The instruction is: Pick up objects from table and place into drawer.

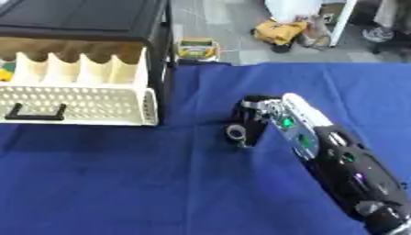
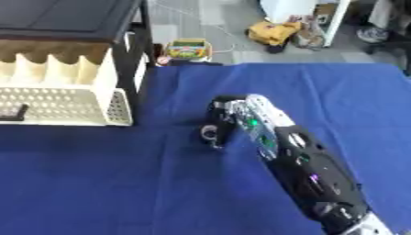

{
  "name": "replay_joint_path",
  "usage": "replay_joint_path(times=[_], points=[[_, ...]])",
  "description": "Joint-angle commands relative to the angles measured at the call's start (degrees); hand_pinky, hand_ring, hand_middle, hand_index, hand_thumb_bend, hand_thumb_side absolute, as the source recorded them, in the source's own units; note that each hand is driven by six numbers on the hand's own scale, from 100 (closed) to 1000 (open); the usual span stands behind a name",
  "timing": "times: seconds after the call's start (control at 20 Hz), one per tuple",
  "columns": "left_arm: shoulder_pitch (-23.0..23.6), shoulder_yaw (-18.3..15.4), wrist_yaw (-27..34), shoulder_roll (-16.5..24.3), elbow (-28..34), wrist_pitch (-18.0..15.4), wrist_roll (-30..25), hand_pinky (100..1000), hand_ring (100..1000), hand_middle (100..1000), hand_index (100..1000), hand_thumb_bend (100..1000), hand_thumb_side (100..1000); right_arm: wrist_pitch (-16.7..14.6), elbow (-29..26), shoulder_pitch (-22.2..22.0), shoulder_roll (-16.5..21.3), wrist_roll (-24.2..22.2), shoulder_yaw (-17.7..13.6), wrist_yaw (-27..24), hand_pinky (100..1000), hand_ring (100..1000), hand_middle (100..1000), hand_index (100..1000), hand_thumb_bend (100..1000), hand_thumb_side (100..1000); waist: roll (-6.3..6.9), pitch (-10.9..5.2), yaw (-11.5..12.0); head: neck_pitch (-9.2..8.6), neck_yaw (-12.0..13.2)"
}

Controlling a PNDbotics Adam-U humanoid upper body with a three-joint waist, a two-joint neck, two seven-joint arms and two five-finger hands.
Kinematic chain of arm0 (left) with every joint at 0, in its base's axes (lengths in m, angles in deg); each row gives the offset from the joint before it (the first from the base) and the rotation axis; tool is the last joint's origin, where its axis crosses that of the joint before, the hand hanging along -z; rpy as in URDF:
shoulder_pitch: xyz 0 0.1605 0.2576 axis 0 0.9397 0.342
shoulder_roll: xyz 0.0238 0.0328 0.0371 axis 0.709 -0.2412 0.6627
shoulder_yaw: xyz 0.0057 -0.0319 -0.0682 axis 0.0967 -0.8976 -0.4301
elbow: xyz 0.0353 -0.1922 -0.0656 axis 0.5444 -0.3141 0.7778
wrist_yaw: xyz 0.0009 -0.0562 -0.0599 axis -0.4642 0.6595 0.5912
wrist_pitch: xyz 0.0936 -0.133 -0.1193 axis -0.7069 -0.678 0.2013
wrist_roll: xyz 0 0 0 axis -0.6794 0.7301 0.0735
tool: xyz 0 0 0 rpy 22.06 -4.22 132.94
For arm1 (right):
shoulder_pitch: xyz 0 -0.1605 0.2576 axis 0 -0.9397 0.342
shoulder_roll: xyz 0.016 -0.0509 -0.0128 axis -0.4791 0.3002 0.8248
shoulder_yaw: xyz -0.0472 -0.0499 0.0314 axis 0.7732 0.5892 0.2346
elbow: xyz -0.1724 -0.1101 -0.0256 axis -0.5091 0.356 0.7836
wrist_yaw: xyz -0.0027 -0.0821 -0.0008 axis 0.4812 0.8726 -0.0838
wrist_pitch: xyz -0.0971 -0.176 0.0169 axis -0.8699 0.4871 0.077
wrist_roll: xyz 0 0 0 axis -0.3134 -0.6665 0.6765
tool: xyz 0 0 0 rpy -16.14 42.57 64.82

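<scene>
right hand [image 1: 250, 120] on blue tablecloth [image 1: 120, 183] | fingers curled | drawer [image 1: 80, 103] open

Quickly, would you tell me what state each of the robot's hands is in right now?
Left hand: not in view.
Right hand: fingers curled down onto the blue tablecloth; whether they hold anything cannot be told.

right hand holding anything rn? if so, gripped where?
Cannot tell. The right hand is fingers-down on the blue cloth, curled, with a small round dark part under them, but whether that is a separate object or part of the hand is unclear. Left hand not visible.
</scene>
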Motion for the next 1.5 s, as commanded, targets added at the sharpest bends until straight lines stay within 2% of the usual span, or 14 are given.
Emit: replay_joint_path(times=[0.05, 0.55, 0.9, 1.5], points=[[-0.34, -0.41, -0.33, 0.89, 0.69, -0.16, -0.05, 100, 100, 100, 685, 100, 728, 0.05, 0.62, 0.54, 0.48, -0.11, -0.18, -0.41, 446, 664, 701, 817, 469, 100, 0.28, -0.98, 0.09, -0.5, -0.16], [-0.13, -0.31, -0.57, 0.62, 0.69, -0.1, -0.24, 100, 100, 100, 684, 100, 729, 0.72, 0.49, 0.57, 0.1, 0.77, -0.17, -0.71, 434, 654, 686, 807, 441, 100, 0.32, -0.92, 0.22, -0.66, -0.22], [-0.11, -0.35, -0.62, 0.53, 0.69, -0.03, -0.28, 100, 100, 100, 683, 100, 729, 0.86, 0.42, 0.67, -0.13, 0.48, 0.1, -0.97, 430, 652, 680, 810, 493, 110, 0.23, -0.82, 0.27, -0.76, -0.13], [-0.07, -0.43, -0.77, 0.44, 0.69, -0.08, -0.1, 100, 100, 100, 681, 100, 728, 1.22, 1.04, 0.88, -0.16, 0.86, 0.17, -0.02, 407, 629, 598, 735, 474, 101, 0.2, -0.74, 0.43, -0.9, -0.13]])
